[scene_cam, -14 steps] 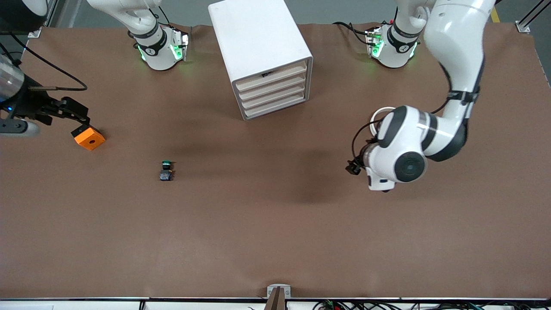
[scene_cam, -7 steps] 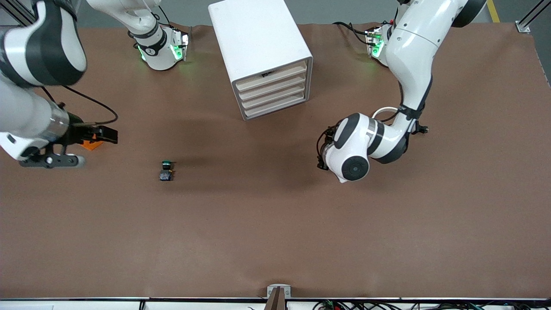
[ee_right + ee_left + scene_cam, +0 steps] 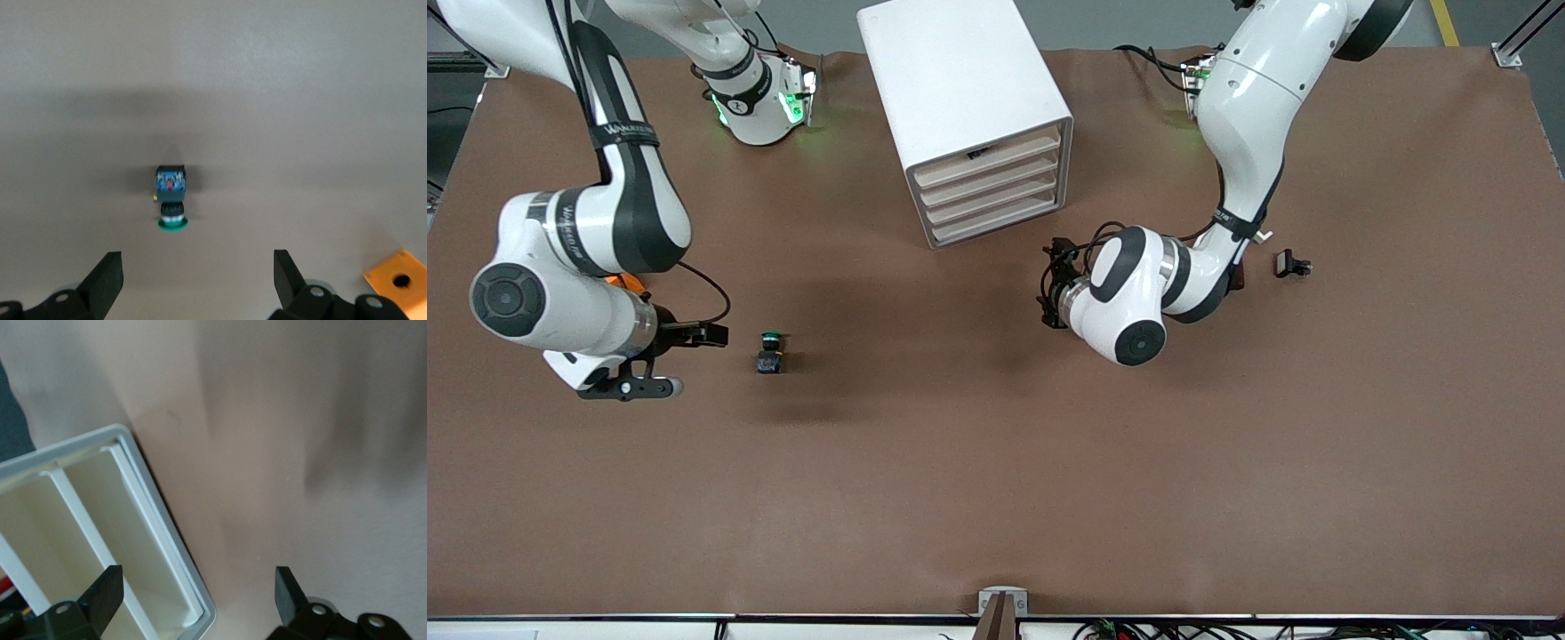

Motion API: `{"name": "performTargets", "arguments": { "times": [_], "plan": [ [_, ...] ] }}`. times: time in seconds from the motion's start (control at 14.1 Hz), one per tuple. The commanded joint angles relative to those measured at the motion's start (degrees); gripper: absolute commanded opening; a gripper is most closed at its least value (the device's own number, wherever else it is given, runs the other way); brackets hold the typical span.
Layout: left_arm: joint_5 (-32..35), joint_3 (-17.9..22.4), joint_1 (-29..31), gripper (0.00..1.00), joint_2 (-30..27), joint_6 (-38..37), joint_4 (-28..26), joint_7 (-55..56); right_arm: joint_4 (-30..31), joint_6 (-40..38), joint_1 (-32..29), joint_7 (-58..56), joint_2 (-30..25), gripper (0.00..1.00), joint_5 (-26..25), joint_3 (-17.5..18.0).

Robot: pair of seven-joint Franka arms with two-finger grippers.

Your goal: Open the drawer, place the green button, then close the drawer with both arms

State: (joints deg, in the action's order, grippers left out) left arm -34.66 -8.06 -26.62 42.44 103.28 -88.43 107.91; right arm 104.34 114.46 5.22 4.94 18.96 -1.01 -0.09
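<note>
Brown table (image 3: 996, 462), button (image 3: 769, 352) lying flat, green cap toward cabinet (image 3: 969, 116)

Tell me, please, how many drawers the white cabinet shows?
4, stacked in the cabinet: top drawer, second, third, bottom. All shut.

Noted a brown table (image 3: 996, 498). Spotted an orange cube (image 3: 626, 280) toward the right arm's end of the table, mostly hidden in the front view; saw a round hole in its top face in the right wrist view (image 3: 400, 280). Found a small black clip (image 3: 1291, 264) lying alone toward the left arm's end. Made out a grey metal bracket (image 3: 1002, 602) at the middle of the nearest edge, with cables (image 3: 1138, 631) just beside it.
</note>
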Motion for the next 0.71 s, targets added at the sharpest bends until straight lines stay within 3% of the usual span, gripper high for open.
{"name": "performTargets", "arguments": {
  "times": [0.0, 0.21, 0.5, 0.64],
  "plan": [
    [-4.78, 0.33, -0.98, 1.0, 1.41, -0.63, 1.06, 2.12, 9.36, 11.09, 0.32, 2.17, -1.83, 1.0, -0.31, 0.0],
    [-7.61, 0.24, -1.76, 1.0, 2.2, -0.8, 1.06, 6.16, 15.71, 23.85, 2.25, 4.1, -0.52, 1.0, -0.31, 0.0],
    [-9.71, 0.24, -3.35, 0.97, 3.35, -3.77, 1.06, 13.28, 15.89, 32.31, 3.57, 4.11, 5.37, 1.0, -0.31, 0.0],
    [-10.69, 0.24, -3.7, 0.9, 3.26, -7.03, 1.06, 13.47, 15.72, 33.2, 3.57, 4.11, 6.78, 1.0, -0.39, -0.09]
  ]
}}
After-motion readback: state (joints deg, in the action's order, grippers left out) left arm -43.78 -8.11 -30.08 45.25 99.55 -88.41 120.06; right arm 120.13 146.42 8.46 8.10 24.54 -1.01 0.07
